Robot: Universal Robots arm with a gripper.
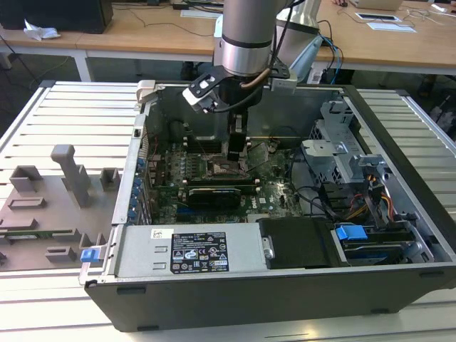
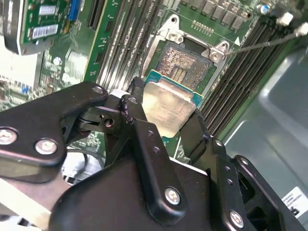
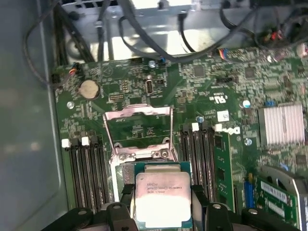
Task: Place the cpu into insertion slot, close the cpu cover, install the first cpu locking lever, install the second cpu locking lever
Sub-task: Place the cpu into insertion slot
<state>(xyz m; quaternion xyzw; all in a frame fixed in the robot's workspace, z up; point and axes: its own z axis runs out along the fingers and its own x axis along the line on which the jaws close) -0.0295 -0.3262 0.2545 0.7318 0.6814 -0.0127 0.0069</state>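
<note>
1. Now the cpu sits pinched by its edges between the two black fingers of the hand, metal top facing the cameras in both wrist views.
2. The hand is closed only to the chip's width and grips nothing else.
3. Just under the chip lies the insertion slot. Most of its contact field is bare and the chip overlaps one edge of it. Whether the two touch, I cannot tell.
4. The cpu cover stands swung up from the slot in the first wrist view, with green board visible through its window.
5. A thin metal lever pokes free beside the slot's rim.
6. Long black memory slots flank the slot on both sides of the motherboard.
7. In the exterior view the hand reaches down into the middle of the open computer case.
8. From the hand in that view, the power supply lies at six o'clock and the drive cage at three o'clock.
9. The case rests on a slatted bench, and a grey fixture plate lies at nine o'clock of the case.
</note>
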